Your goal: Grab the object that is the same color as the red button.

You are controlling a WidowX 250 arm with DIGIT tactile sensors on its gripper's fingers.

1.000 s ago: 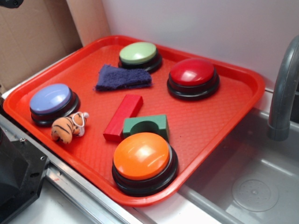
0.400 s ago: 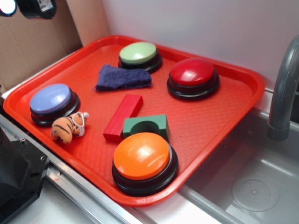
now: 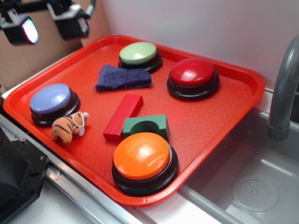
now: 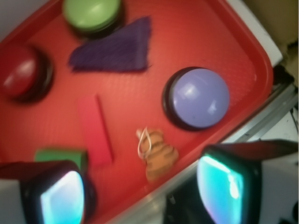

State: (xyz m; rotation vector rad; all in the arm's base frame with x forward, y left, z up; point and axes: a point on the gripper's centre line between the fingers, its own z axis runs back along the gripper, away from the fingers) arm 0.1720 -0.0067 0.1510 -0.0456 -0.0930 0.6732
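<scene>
Writing or brand marks cannot be made out on anything in either view. Four round dome buttons sit on a red plastic tray with a fine pebbled texture and a raised rim: a glossy red button on a black base at the far right, a pale green button at the far middle, a lilac-blue button at the left edge, and an orange button nearest the front. Two wooden blocks lie between them. The long red block, a plain rectangular bar, lies flat near the tray's middle, one end just beside the green block, which has an arched cutout. One dark blue fuzzy cloth lies in front of the green button. One small plush tiger, orange with dark stripes, lies beside the lilac-blue button. A grey faucet rises at the right over a metal sink. The gripper hangs above the tray's far left corner, well apart from the red block, its jaws spread wide and holding nothing.
</scene>
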